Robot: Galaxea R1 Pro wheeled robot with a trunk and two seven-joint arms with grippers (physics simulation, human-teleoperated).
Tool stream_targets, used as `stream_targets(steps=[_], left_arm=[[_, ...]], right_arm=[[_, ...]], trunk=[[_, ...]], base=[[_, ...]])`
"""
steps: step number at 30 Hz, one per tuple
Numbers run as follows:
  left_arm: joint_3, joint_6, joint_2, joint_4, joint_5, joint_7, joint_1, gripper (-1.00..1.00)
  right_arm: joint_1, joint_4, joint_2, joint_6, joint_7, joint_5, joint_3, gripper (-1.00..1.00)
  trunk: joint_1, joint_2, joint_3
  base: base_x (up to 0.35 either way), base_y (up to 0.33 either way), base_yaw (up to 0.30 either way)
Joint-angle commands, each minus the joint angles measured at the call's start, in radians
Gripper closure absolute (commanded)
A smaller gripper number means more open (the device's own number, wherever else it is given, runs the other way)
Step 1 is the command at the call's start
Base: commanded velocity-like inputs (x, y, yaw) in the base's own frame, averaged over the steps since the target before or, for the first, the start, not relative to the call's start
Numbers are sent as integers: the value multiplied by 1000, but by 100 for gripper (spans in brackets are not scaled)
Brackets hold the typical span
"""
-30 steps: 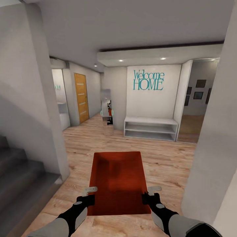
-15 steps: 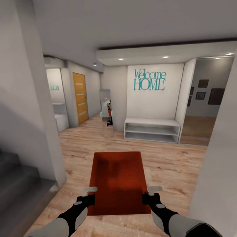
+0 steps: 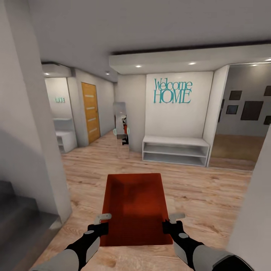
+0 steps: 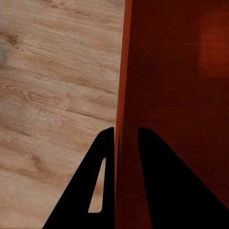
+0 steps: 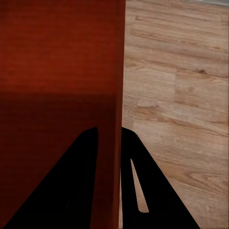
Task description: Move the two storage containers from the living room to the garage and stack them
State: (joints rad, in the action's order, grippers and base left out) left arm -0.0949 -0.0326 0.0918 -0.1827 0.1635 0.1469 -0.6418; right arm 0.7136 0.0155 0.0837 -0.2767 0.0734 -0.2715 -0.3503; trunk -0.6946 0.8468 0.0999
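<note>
You carry orange tub (image 3: 133, 207) level ahead of chest, over wood floor (image 3: 195, 188). Left gripper (image 3: 101, 223) pinches left wall, right gripper (image 3: 171, 222) pinches right wall: opposed grips keep tub from tipping. Hallway here, garage not reached.

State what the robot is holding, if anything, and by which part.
A storage container, held by both grippers: the left gripper pinches its left side wall, the right gripper its right side wall.
</note>
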Motion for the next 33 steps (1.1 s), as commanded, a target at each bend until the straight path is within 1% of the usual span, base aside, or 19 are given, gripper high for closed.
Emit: stream_targets(steps=[1, 33], left_arm=[[-14, -3, -34, -3, 0, 11, -1, 100], [-15, -3, -35, -1, 1, 11, -1, 100]], right_arm=[[1, 3, -2, -4, 3, -15, 33, 100], [1, 4, -2, -5, 3, -16, 33, 100]], trunk=[[-1, 1, 2], [-1, 1, 2]], base=[[322, 0, 0], [322, 0, 0]])
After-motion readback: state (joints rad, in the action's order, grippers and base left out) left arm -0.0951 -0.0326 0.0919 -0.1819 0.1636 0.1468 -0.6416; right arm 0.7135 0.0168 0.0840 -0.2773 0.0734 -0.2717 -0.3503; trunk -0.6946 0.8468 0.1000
